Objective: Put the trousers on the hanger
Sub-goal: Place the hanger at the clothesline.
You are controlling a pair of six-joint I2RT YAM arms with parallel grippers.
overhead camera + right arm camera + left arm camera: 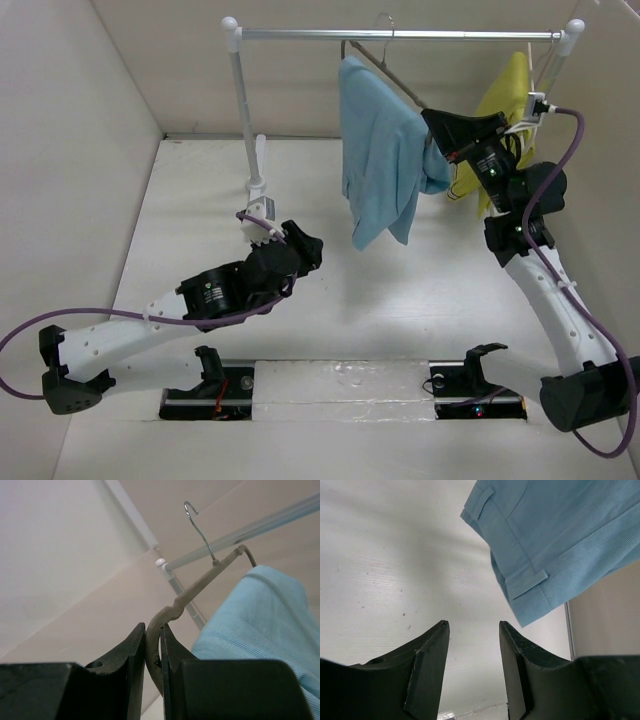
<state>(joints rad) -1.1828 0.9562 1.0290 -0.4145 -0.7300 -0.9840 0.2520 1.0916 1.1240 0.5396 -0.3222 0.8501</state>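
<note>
Closest to us, our left gripper (472,625) is partly open with nothing in it, near the dangling end of the trousers (560,540). They're draped over the hanger (200,582). The cloth looks thin, floppy and light, and probably slides on the wire, so we'd grab the waistband by a belt loop (525,582). Our right gripper (152,627) is pinched tight on the hanger's end, up near the rail (400,34).

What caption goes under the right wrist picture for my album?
Right gripper pinching the hanger, blue trousers draped over it.
</note>
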